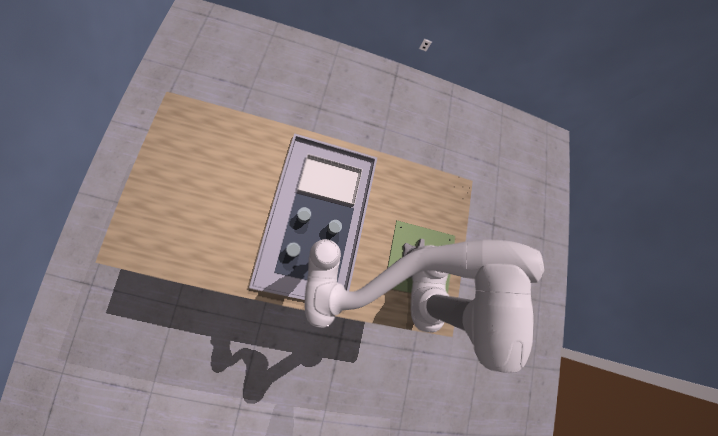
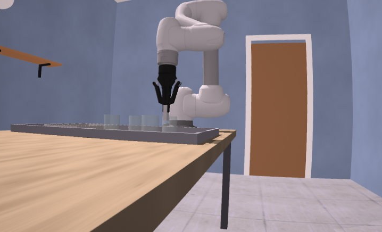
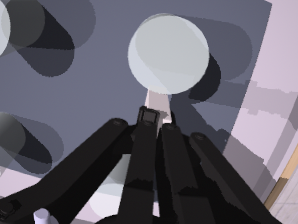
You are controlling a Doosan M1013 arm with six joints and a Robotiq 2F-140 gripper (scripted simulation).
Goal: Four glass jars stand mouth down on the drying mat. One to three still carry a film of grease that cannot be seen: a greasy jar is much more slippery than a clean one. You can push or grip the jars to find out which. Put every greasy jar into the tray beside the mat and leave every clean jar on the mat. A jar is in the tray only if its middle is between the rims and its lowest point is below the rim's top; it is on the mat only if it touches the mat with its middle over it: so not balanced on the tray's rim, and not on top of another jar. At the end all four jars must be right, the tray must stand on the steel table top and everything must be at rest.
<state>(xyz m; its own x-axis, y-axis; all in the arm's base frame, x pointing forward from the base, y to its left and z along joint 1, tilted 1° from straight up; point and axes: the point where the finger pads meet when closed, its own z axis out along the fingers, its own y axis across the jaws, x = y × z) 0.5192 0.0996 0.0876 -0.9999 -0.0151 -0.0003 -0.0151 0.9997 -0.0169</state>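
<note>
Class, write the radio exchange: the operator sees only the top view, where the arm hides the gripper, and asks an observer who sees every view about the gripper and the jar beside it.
Operator: The arm blocks my view. Are the gripper's fingers open?
Observer: No, the gripper is shut, pointing straight down.
Operator: Where is the fourth jar?
Observer: The wrist view shows that jar on the dark mat, just ahead of the fingertips.
Operator: Anything at the fingertips?
Observer: A pale, narrow piece reaches from them toward the jar; I cannot tell whether it touches.
</note>
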